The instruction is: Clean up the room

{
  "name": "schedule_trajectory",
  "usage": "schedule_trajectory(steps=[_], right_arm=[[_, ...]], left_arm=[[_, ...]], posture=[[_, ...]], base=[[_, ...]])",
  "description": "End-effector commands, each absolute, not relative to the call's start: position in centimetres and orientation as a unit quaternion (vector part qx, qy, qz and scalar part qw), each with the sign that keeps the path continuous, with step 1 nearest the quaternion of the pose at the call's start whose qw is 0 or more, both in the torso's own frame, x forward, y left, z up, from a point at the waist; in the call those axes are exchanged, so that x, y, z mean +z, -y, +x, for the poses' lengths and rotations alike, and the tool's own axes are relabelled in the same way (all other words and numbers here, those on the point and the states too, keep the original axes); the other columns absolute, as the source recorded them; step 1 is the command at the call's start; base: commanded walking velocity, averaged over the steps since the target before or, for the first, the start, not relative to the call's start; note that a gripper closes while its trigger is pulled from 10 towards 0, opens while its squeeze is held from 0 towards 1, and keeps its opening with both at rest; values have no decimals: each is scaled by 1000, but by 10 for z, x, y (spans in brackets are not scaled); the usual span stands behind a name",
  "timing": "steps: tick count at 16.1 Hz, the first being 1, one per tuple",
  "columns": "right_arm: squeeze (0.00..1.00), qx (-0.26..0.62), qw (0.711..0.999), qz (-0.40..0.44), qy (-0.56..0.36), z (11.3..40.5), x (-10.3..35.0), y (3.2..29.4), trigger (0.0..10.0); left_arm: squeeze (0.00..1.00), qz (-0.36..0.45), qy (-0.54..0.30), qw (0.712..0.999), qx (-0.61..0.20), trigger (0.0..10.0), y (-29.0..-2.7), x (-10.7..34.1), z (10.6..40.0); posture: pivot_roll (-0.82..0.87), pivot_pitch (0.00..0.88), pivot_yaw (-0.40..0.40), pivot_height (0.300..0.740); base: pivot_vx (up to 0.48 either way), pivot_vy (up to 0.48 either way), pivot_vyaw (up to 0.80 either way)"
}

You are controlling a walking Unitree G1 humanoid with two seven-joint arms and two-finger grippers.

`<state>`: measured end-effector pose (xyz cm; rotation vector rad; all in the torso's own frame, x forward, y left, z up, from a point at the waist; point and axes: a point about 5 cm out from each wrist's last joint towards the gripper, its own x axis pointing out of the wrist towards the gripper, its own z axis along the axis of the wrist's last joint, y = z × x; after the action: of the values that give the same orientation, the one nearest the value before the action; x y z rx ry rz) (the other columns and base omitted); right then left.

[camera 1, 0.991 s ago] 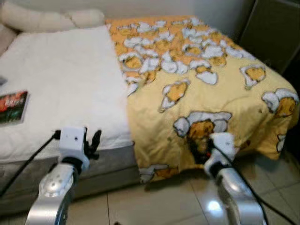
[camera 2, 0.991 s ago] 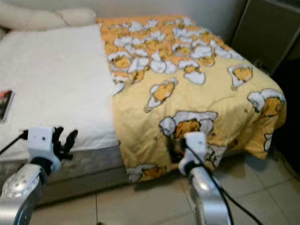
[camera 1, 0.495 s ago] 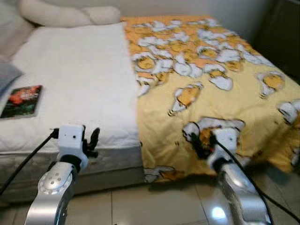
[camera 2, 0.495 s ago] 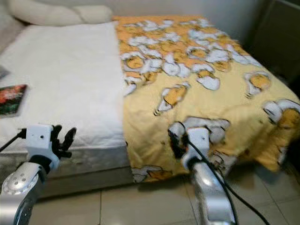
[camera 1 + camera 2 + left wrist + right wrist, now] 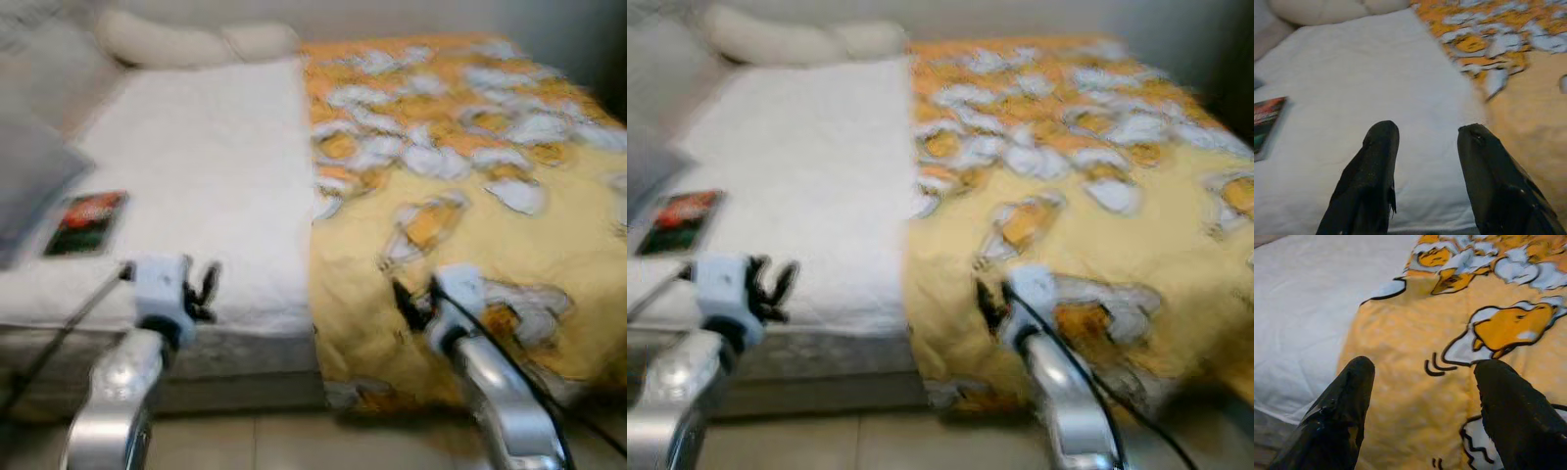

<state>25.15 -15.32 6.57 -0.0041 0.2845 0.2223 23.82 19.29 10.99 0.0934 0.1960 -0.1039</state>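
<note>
Left wrist view: book [image 5: 1266,125] on white sheet [image 5: 1376,88]

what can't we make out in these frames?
- Book cover text: blurred in both eye views, cut off by the edge in the left wrist view.
- Grey item at the bed's left: cropped and blurred, identity unclear.
- Yellow blanket right side: cut off by the frame edge.
- Floor: motion blur hides any small items.

A bed [image 5: 196,166] stands on a tiled floor [image 5: 294,441].
</note>
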Motion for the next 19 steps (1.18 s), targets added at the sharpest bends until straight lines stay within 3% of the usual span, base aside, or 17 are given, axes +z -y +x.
schedule_trajectory(steps=[1, 10, 14, 15, 19], right_arm=[[0, 130, 983, 11, -131, 256, 72, 140, 10000], [0, 125, 979, 3, -158, 260, 62, 144, 10000], [0, 122, 966, 6, -228, 266, 47, 143, 10000], [1000, 134, 961, -4, -243, 273, 44, 139, 10000], [1000, 125, 942, -40, -310, 307, 36, 130, 10000]], left_arm=[[0, 54, -99, 993, -43, 10000, -201, 111, 238], [0, 49, -106, 992, -54, 10000, -198, 108, 236], [0, 62, -122, 986, -95, 10000, -189, 105, 233], [0, 63, -121, 984, -117, 10000, -185, 106, 233], [0, 82, -129, 969, -193, 10000, -178, 110, 234]], posture=[[2, 0, 17, 740], [-5, 0, 12, 740], [-1, 0, 9, 740], [3, 0, 8, 740], [23, 0, 7, 740]], base=[[322, 0, 0], [315, 0, 0], [69, 0, 0], [0, 0, 0], [0, 0, 0]])
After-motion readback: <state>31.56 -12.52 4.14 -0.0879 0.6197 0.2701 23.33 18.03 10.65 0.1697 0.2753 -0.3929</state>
